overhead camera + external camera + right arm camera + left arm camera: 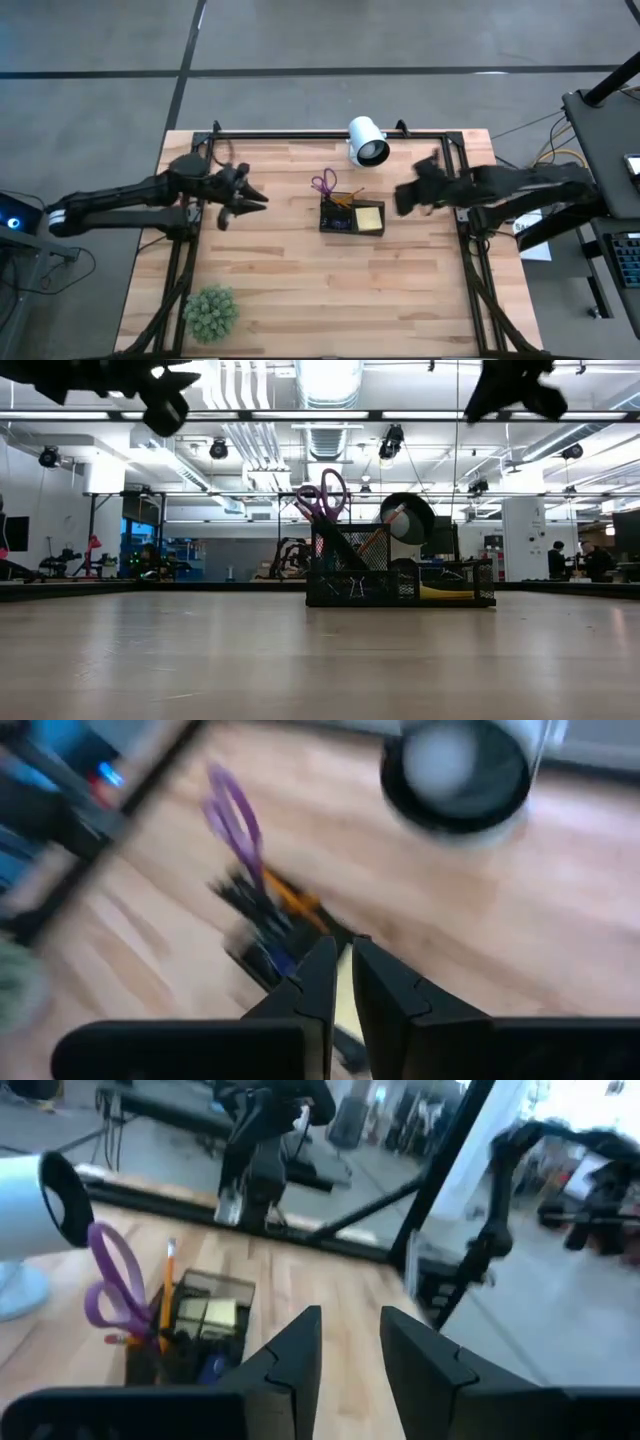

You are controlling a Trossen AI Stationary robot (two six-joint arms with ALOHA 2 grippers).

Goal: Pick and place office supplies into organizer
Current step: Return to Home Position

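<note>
Smack in the middle of the table [300,300], seen from above: the black mesh organizer [350,216], well apart from both arms. Holds the purple-handled scissors [323,184], stuck in handles-up at its upper left corner and leaning out over the rim. Also holds the yellow sticky-note pad [368,218], lying flat in the right-hand compartment, plus an orange pencil [168,1292] standing tilted right beside the scissors. Can't make out the rest of the dark stuff inside

Left of the organizer, at about the same height in the frame: the left claw [245,200], up off the table, pointing toward the middle. Spread apart with a clear gap and gripping nothing, going by the left wrist view

Right of the organizer: the right claw [405,197], also raised, aimed at the left one. Almost pressed together, just a thin slit, nothing pinched

Top centre of the high view, just above the organizer: a white cylindrical lamp [367,141] at the table's edge. Lower left of the table: a fuzzy green plant ball [210,312], well away from everything

Low view: both claws up at the very top of the frame, left one upper left, right one upper right, high above the tabletop
</note>
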